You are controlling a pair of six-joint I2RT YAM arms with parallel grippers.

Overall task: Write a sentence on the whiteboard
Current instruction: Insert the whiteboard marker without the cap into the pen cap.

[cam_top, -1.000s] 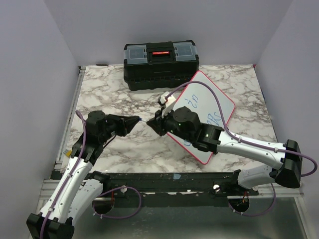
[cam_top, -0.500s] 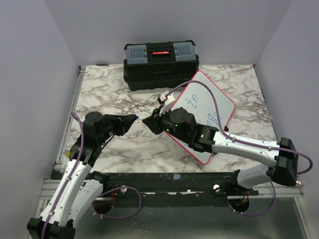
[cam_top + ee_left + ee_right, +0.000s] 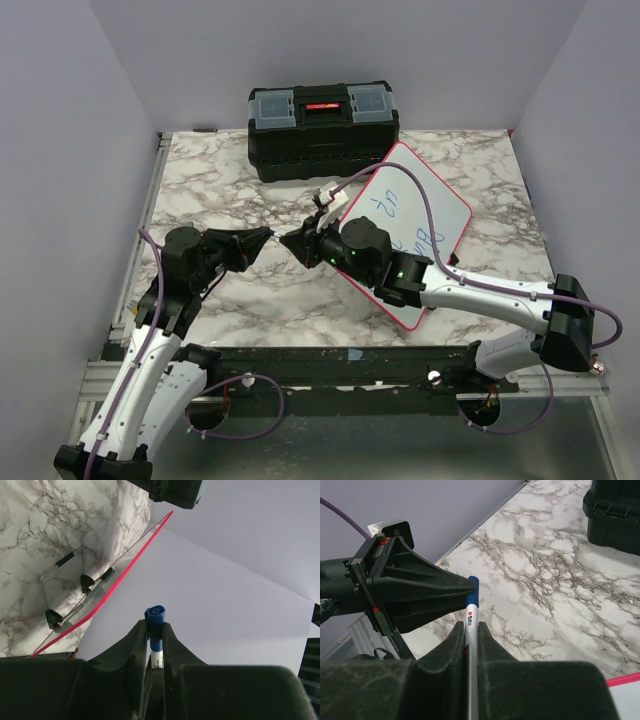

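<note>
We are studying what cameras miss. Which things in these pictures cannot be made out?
- Top view: writing on the whiteboard, too small to read and partly under the right arm.
- Left wrist: marker barrel, hidden between the fingers of the left gripper.
- Right wrist: marker's blue end, covered where it enters the left gripper; whiteboard cut off at the bottom corner.

Black rectangular plastic toolbox (image 3: 323, 130), lid shut, with two clear-topped compartments flanking a red strip on top, sits at the far edge of a white-grey marble-pattern tabletop (image 3: 220, 180), near the middle. Plain lilac walls (image 3: 60, 150) enclose three sides. A silver metal rail (image 3: 148, 215) runs along the table's left edge.
</note>
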